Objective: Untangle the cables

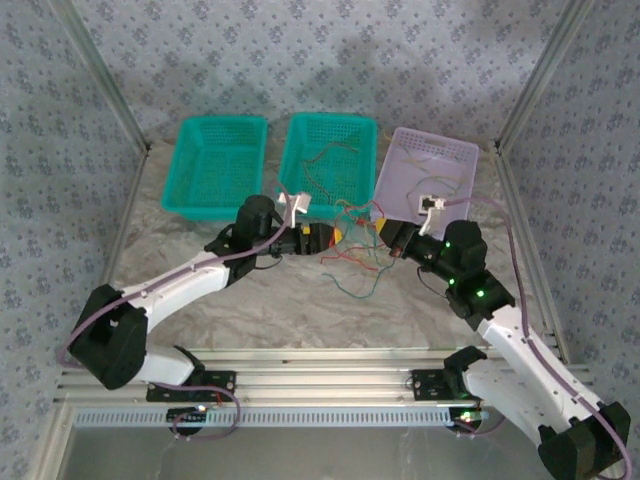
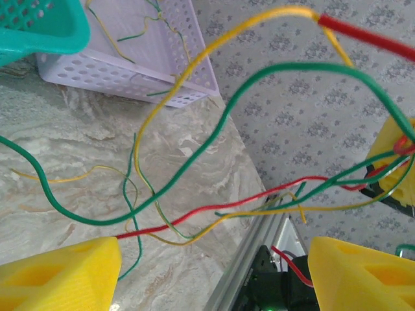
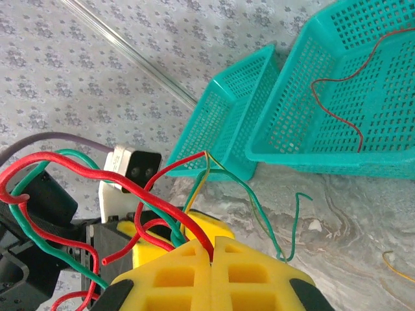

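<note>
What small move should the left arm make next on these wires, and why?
Probably ease the left gripper forward onto one strand: its yellow fingers stand open, the thin red, green and yellow cables loop beyond them, and the right gripper is shut on them.

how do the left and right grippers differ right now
The left gripper stands open, yellow fingers wide apart, clamping nothing; the right gripper is shut, pinching a red cable. In the top view the left gripper reaches in from the left, the right gripper from the right. Both have yellow fingers and meet at the tangled cables.
</note>
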Motion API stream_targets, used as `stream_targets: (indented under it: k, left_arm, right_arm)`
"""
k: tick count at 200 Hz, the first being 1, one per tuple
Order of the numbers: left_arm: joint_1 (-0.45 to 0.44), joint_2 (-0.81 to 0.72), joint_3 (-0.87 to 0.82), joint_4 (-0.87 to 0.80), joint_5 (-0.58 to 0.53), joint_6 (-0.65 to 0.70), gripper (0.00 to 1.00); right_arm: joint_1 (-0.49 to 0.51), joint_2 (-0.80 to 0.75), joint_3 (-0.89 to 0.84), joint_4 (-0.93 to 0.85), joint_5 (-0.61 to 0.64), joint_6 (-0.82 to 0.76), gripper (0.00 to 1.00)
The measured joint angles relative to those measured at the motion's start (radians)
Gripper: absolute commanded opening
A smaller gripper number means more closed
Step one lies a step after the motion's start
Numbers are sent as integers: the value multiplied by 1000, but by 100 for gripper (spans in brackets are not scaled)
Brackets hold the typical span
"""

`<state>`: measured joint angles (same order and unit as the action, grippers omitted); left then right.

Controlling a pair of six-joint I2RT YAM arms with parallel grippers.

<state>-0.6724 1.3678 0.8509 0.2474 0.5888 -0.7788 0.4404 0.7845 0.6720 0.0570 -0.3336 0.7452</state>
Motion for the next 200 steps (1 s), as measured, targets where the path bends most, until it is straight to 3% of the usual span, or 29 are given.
stream_targets:
  k: [65,146,200]
  left_arm:
    - [-31,-103,-72,16,-19,4,77]
    - [-31,-113,-77,19,-41,11,75]
    - [-31,-82,-78,-29,-146,49,76]
  right_arm:
    - [-5,-15,-2,4,-24,0,0]
    - [-48,-39,-23,18,-56,19,0]
    - [-94,-54,-23,44,-101,69,0]
